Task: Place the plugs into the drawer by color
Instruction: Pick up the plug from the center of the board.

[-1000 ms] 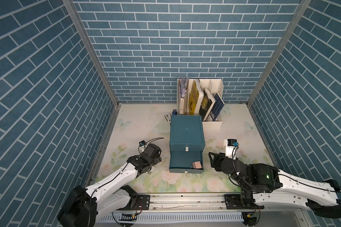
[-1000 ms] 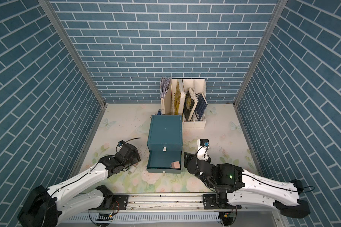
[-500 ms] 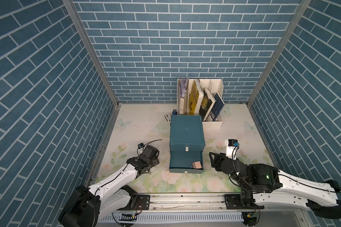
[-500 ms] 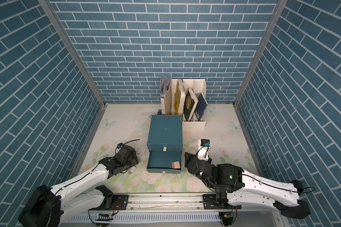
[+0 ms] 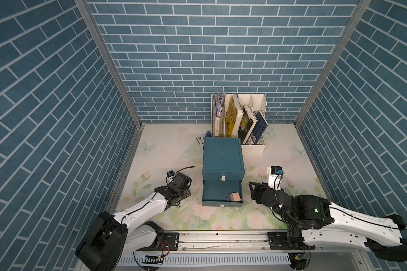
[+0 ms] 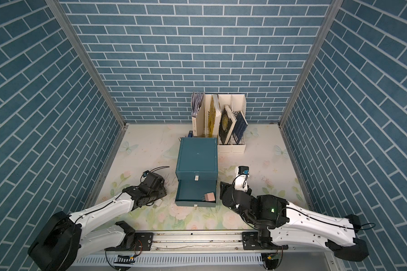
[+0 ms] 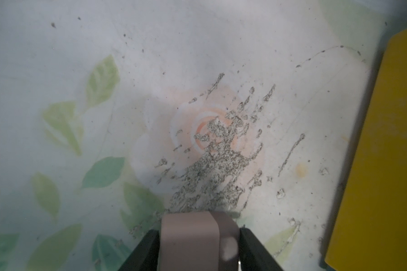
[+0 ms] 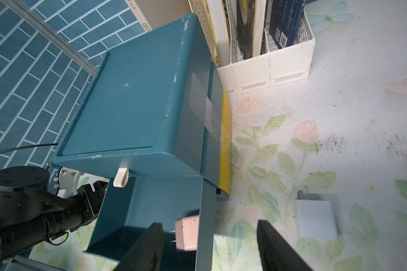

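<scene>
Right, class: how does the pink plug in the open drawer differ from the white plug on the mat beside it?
Colour: the pink plug is pale pink, the white plug white. Place: the pink plug lies inside the pulled-out drawer; the white plug lies outside it, on the floral mat. Prongs: the pink plug's show clearly; the white plug's are hard to make out. Both are small, blocky and ungripped.

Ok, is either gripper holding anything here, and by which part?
Left gripper is closing on a pinkish plug at its two opposite side faces. Right gripper is open, holding nothing.
</scene>
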Tool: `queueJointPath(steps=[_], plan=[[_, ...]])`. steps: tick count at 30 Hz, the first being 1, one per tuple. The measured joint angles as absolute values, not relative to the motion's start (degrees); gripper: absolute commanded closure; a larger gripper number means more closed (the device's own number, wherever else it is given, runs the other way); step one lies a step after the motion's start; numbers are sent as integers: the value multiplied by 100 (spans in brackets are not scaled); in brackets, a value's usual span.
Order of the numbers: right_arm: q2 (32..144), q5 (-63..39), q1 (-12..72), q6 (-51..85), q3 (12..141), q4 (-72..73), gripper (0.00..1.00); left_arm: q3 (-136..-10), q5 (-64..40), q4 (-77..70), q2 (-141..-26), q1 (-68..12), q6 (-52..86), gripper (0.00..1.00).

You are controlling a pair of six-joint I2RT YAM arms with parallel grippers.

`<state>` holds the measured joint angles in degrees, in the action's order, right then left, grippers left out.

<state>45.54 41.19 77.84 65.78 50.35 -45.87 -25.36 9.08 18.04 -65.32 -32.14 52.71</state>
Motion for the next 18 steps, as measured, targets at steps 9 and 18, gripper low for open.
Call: queueJointPath(steps=[9,18], plan=[[4554,4110,7756,6578,4936,-4574,34,-2545,1035,1772,-6431,-3192,5264,61],[4539,4082,7756,6569,4873,-4449,35,-3454,1417,2163,-5802,-3179,5098,85]])
